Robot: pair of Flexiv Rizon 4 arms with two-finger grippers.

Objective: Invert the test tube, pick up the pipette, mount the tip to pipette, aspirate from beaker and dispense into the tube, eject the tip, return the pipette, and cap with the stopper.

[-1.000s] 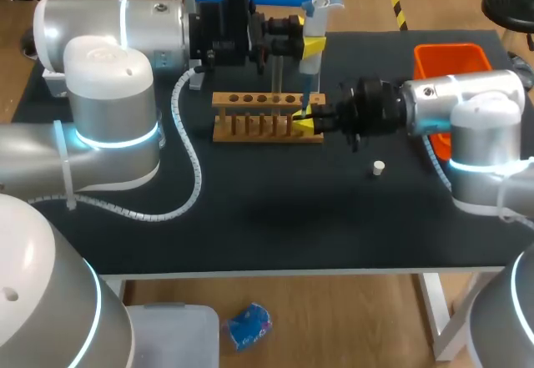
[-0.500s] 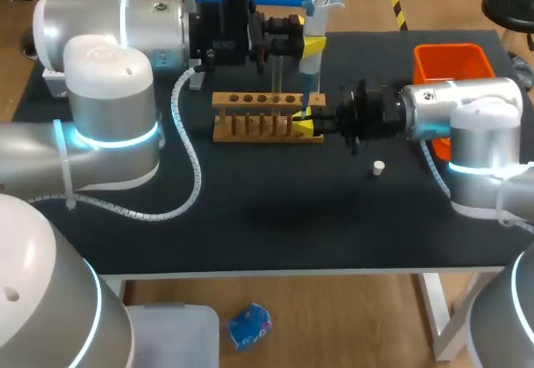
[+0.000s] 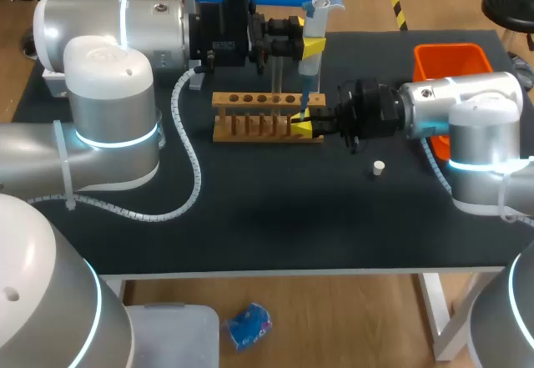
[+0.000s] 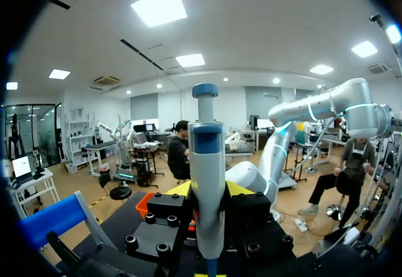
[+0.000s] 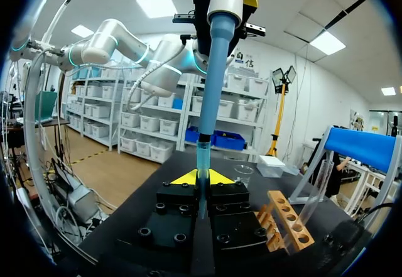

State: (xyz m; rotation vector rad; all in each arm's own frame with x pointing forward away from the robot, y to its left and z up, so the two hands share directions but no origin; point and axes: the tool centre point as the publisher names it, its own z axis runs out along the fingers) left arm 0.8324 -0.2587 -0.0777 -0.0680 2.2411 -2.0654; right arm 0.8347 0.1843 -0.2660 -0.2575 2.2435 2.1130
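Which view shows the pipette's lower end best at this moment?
The right wrist view: the pipette shaft runs down into the tip held by the right gripper. The left wrist view shows only its upper body and plunger in the left gripper; the head view shows it small, by the rack.

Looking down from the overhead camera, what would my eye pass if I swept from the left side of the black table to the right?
left arm → wooden rack → small white stopper → orange bin
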